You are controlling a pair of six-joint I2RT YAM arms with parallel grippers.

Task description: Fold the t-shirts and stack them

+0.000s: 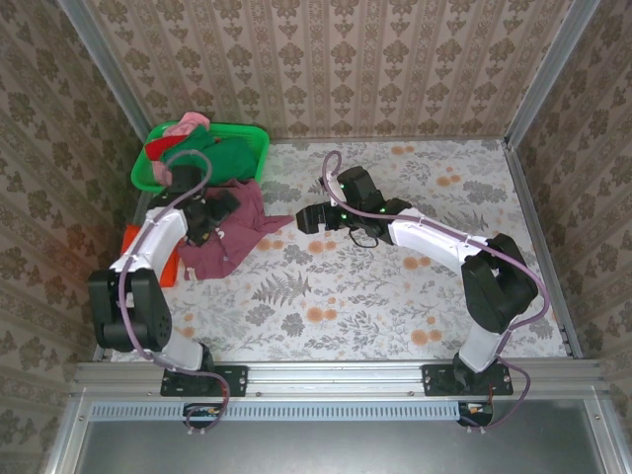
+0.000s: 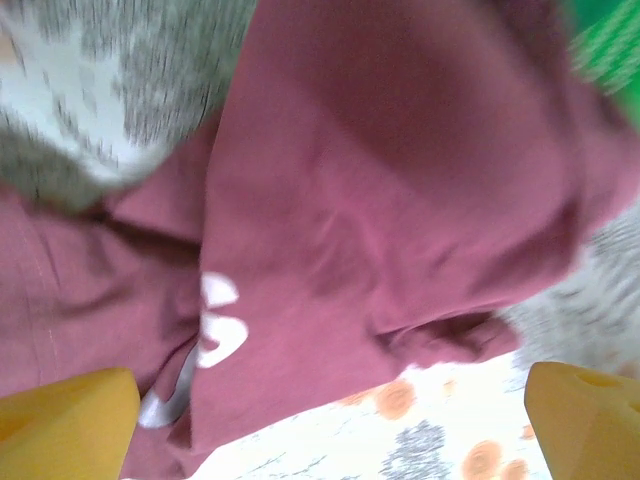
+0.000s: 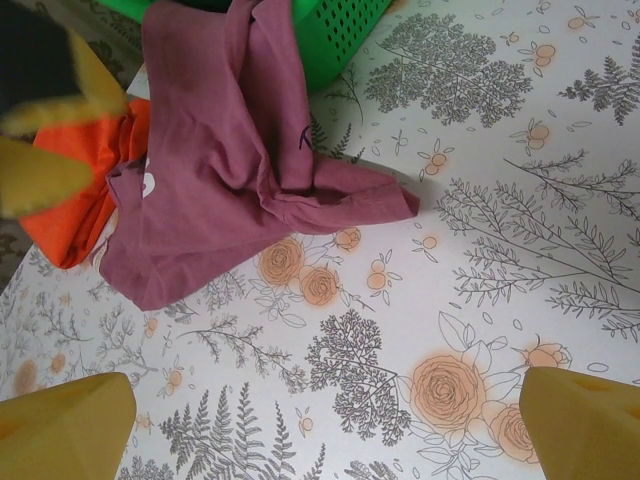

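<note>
Left claw: the left gripper [image 1: 211, 211] stands wide. In its wrist view [image 2: 325, 415] we see its yellow fingers [image 2: 70, 415] at the two bottom corners, with nothing pinched between them.

Right claw: the right gripper [image 1: 311, 217] is also wide and holds nothing. Its wrist view [image 3: 325, 420] shows its pads over bare table.

Maroon t-shirt: the maroon t-shirt [image 1: 237, 229] lies crumpled on the table [image 1: 395, 296], toward 9 o'clock from the table's middle in the top view. One corner trails out at 3 o'clock toward the right gripper, close to it but apart. Its pale print [image 2: 215, 330] shows up close (the left wrist picture is blurred, so we cannot tell whether the left pads brush the cloth).

Orange-red t-shirt: the orange-red t-shirt [image 1: 170, 265] sits at 8 o'clock of the maroon one and is partly covered by it. We see the overlap best from the right wrist [image 3: 80, 215].

Basket: the green basket [image 1: 253, 136] stands at 12 o'clock of the maroon t-shirt, whose upper edge rests against the basket wall [image 3: 340, 40].

Other t-shirts: a green shirt [image 1: 225, 158], a red shirt [image 1: 163, 148] and a pink shirt [image 1: 194, 120] are heaped in the basket.
</note>
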